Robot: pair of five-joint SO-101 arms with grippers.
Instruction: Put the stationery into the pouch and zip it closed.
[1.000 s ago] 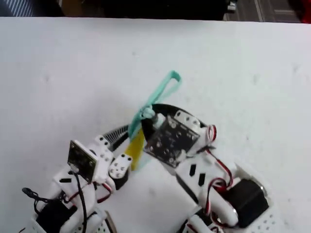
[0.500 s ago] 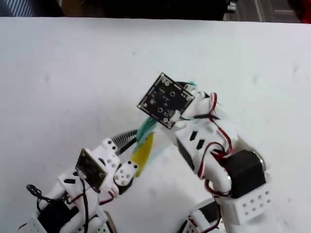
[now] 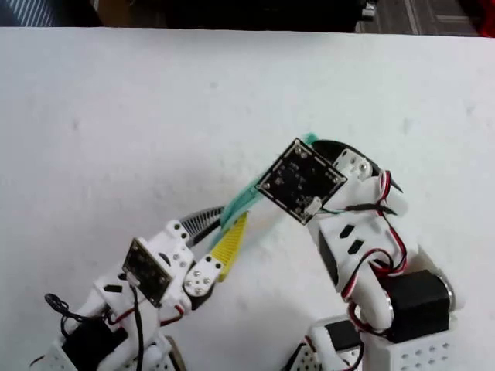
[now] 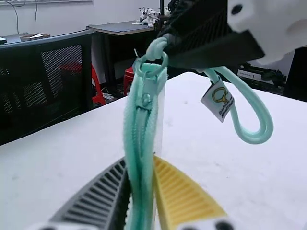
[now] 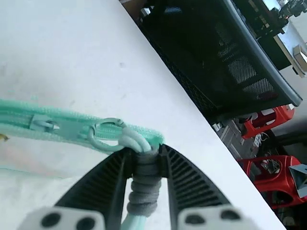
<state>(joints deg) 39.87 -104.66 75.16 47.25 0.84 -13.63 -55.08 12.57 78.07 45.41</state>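
A mint-green zip pouch [image 3: 240,205] is stretched between both arms above the table. My left gripper [image 4: 141,191] is shut on its near end, with the zip [image 4: 139,143] running up between the grey and yellow fingers. My right gripper [image 5: 143,165] is shut on the cord loop tied through the zip pull's ring [image 5: 106,132]. The slider [image 5: 45,123] sits close to that end of the pouch. The green loop strap [image 4: 247,122] with a small tag [image 4: 218,100] hangs beside the right gripper. No stationery shows outside the pouch.
The white table [image 3: 116,116] spreads wide around both arms. Its far edge runs along the back, with dark chairs and red stools [image 5: 273,115] beyond it. The right arm's base [image 3: 410,332] stands at the near right.
The right arm has swung up and to the right, drawing the zip end of the pouch with it. The pouch went from lying slanted to pulled taut. The left arm shifted slightly.
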